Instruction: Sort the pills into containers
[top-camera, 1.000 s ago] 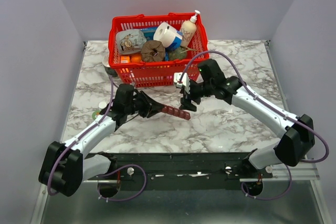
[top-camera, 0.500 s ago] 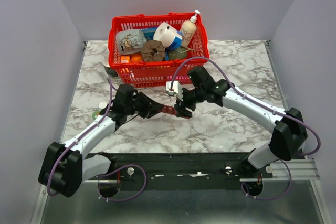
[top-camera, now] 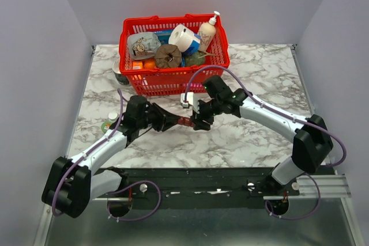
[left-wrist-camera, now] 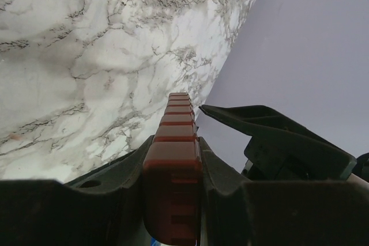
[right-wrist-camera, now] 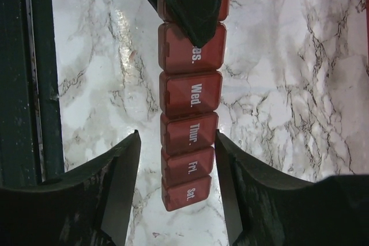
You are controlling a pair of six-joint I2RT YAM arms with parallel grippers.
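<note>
organizer (right-wrist-camera: pixel 190 96) in left gripper (top-camera: pixel 172 121), right gripper (right-wrist-camera: pixel 176 142) astride

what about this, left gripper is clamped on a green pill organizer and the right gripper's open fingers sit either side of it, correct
Not green: the pill organizer is dark red, as the right wrist view shows. The rest holds.

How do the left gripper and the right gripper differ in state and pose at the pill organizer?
The left gripper is shut on one end of the pill organizer; the right gripper is open, its jaws either side of the other end with gaps showing. The left gripper lies along the strip's length; the right gripper looks down at a slant on its day-marked lids. Both meet at the same organizer over the marble table.
</note>
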